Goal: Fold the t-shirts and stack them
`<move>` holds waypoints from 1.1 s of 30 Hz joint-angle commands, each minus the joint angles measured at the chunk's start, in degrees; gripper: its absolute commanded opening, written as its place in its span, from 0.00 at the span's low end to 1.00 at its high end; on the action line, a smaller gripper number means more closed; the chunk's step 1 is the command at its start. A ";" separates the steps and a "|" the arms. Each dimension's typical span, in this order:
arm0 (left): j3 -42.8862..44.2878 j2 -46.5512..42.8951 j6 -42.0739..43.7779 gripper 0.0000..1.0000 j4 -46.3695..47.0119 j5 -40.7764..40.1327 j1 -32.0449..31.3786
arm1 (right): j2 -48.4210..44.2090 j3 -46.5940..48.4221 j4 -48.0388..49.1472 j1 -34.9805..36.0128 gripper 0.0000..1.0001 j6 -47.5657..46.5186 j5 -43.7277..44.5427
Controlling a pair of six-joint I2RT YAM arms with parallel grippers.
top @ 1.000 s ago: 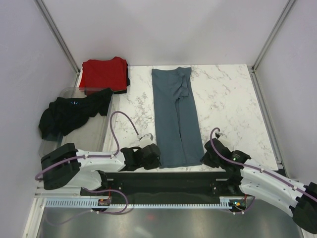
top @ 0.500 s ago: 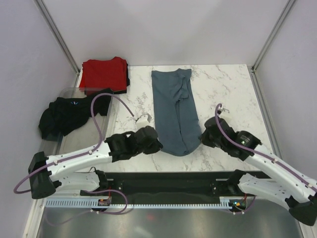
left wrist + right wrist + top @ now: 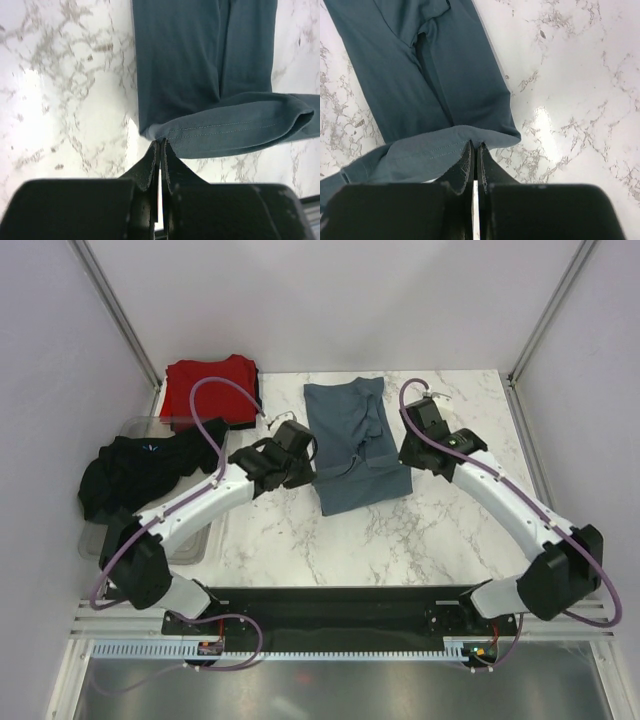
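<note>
The slate blue-grey t-shirt [image 3: 345, 415] lies as a long narrow strip at the middle of the marble table [image 3: 450, 530], running toward twelve o'clock. Its near hem is up off the surface and doubled back over the rest, so a fold crosses the cloth at its six o'clock end. That is the arms' doing: the left gripper [image 3: 160, 146] has its fingers pinched tight on the hem's nine o'clock corner, and the right gripper [image 3: 476, 147] is clamped the same way on the three o'clock corner. Holding both corners level looks meant to keep the hem straight while the strip is halved. I'd judge the fold half made, with the hem not yet laid down. At ten o'clock the bright red t-shirt [image 3: 210, 388] sits folded, likely the start of the stack, with a dark edge under it that I can't identify. The black t-shirt [image 3: 140, 470] hangs crumpled over the clear tray [image 3: 140, 426] at nine o'clock, unfolded, presumably waiting its turn
</note>
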 commanded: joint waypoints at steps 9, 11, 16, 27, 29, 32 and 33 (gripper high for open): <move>16.48 18.25 12.99 0.02 0.67 6.44 9.23 | 16.45 9.85 9.49 -6.05 0.00 -7.33 -7.74; 19.30 21.68 14.22 0.02 0.67 7.32 10.02 | 18.39 10.74 10.20 -6.85 0.00 -7.51 -8.18; 25.96 29.93 16.51 0.02 0.58 10.39 12.75 | 24.98 13.72 11.78 -8.86 0.00 -7.69 -9.32; 61.30 48.69 19.41 0.57 -20.06 22.70 21.89 | 47.47 47.85 2.75 -16.51 0.63 -7.95 -20.99; 61.41 45.88 19.50 0.61 -20.34 22.26 22.07 | 46.62 49.94 0.27 -17.22 0.63 -8.39 -21.36; 55.54 38.85 19.33 0.63 -20.25 21.91 21.72 | 35.77 35.17 3.77 -17.13 0.63 -9.18 -21.36; 53.34 37.18 19.24 0.63 -19.73 21.91 21.46 | 33.02 30.56 5.17 -17.22 0.64 -9.09 -21.45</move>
